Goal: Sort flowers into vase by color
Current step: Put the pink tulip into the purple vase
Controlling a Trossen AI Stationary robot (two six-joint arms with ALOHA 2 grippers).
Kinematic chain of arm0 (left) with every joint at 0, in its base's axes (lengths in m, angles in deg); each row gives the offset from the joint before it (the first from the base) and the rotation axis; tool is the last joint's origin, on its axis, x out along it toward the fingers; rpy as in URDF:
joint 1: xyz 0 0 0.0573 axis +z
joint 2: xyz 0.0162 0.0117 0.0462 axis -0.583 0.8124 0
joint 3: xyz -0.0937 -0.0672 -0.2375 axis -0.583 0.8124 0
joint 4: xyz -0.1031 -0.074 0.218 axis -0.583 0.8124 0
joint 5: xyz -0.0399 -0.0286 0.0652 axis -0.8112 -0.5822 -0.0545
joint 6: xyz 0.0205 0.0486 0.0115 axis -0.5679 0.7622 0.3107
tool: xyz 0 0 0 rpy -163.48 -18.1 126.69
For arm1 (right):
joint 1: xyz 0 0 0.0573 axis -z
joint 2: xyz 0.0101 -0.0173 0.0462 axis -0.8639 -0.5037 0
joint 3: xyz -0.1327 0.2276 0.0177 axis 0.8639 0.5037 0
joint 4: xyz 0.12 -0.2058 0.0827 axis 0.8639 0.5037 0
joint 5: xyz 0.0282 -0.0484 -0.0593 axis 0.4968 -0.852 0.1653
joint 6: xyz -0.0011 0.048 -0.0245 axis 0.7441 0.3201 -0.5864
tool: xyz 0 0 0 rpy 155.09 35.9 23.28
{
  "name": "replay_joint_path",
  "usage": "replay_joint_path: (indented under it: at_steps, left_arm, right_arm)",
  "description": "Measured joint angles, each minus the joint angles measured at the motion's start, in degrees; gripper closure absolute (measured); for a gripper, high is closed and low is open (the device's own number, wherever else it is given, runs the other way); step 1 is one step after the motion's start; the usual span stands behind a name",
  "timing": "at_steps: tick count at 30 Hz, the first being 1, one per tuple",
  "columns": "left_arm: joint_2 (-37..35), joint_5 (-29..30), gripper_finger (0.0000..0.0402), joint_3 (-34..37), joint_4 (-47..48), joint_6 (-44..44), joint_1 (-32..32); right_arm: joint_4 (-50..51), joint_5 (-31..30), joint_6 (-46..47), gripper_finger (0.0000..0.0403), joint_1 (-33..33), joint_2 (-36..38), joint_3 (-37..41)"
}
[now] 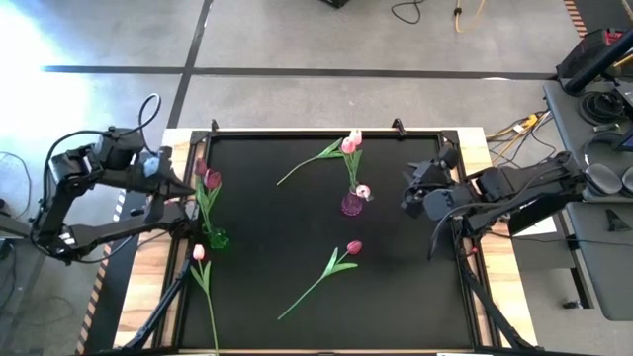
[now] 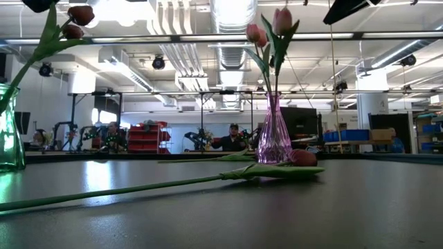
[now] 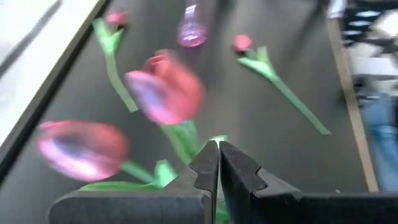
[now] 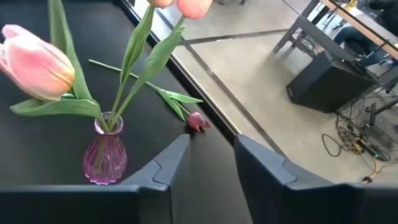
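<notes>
A green vase [image 1: 217, 238] at the table's left holds dark red tulips [image 1: 208, 179]. My left gripper [image 1: 190, 190] is shut just left of them, high up by their heads [image 3: 165, 90]. A pink vase [image 1: 352, 204] at mid-table holds pale pink tulips [image 4: 37, 62]. My right gripper [image 4: 211, 155] hovers to the right of it, open and with nothing between its fingers. Loose tulips lie flat on the table: one with a dark red head [image 1: 354, 247] in the near middle, one with a pink head [image 1: 198, 253] near the left edge, and one [image 4: 198, 121] by the far edge. My left gripper's shut fingertips [image 3: 211, 152] stand right against a green leaf [image 3: 183, 137] of the dark red tulips in the green vase. Whether they touch the leaf or stem, I cannot tell.
The black table top has a raised rim [image 1: 297, 133] and a wooden border [image 1: 138, 287]. A desk with cables and gear [image 1: 593, 109] stands to the right. Beyond the table, the low view shows people [image 2: 232, 138] in the room.
</notes>
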Motion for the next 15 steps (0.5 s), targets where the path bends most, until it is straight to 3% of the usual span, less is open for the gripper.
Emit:
replay_joint_path:
  at_steps: [3, 8, 11, 15]
  left_arm:
    - [-1.3, -5.2, 0.0402, 0.0, -0.7, 2.0, 0.0]
    - [-2.9, -9.0, 0.0402, 1.3, -6.5, 5.0, 0.0]
    - [-3.7, -14.0, 0.0402, 4.7, -11.7, 6.4, 0.0]
    - [-4.4, -16.3, 0.0402, 10.5, -17.1, 7.7, 0.0]
  right_arm:
    - [0.2, 0.0, 0.1, 0.0303, 0.0, 0.3, 0.0]
    - [0.2, 0.0, 0.1, 0.0323, 0.0, 0.3, 0.0]
    - [0.2, 0.0, 0.1, 0.0329, 0.0, 0.3, 0.2]
    - [0.2, 0.0, 0.1, 0.0333, 0.0, 0.3, 0.3]
